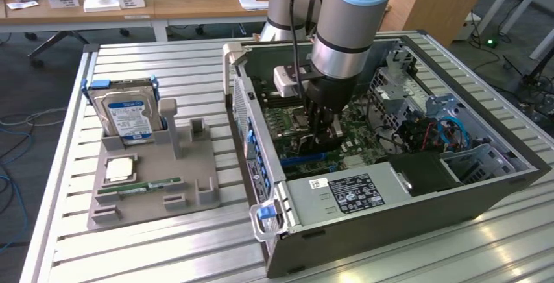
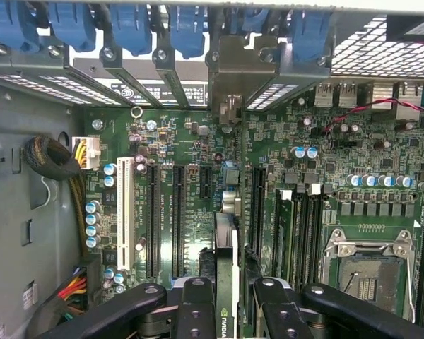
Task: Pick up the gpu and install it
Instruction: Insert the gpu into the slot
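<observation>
A slatted metal surface (image 1: 156,62) carries an open PC case (image 1: 364,231) lying on its side, and on the exterior view's left a grey tray (image 1: 152,195). The arm (image 1: 351,23) reaches down into the case over the green motherboard (image 2: 198,141). A hard drive (image 1: 128,114) stands upright at the tray's far end, well apart from the case. The claw (image 1: 318,134) hangs low inside the case, its fingers (image 2: 196,311) clamped on the gpu (image 2: 226,247). The gpu is held edge-on, close over the board, between the long black slots and the memory slots. Whether it sits in a slot, I cannot tell. A square chip (image 1: 119,169) and a green memory stick (image 1: 139,187) lie on the tray.
</observation>
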Action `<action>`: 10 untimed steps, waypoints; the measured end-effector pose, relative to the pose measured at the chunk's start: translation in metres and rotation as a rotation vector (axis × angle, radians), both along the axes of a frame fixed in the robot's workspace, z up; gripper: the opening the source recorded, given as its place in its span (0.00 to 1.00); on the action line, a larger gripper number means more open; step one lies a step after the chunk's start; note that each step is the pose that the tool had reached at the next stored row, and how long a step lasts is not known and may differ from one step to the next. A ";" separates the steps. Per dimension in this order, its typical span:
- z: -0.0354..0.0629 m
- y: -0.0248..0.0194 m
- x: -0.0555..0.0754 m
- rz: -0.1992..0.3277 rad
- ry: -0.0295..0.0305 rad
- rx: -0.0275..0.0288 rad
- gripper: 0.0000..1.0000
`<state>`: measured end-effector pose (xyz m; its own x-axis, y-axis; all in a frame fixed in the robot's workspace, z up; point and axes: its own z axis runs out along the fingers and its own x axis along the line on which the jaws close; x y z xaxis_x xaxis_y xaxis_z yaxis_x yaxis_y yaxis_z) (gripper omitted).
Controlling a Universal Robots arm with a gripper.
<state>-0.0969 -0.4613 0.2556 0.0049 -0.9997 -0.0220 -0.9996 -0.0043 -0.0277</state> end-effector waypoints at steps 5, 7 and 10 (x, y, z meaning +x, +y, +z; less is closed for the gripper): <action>0.0000 -0.0004 -0.001 0.000 -0.0001 0.0009 0.26; -0.0001 -0.0003 -0.002 0.000 -0.0003 0.0017 0.26; -0.0002 -0.0004 -0.002 -0.003 -0.0003 0.0017 0.26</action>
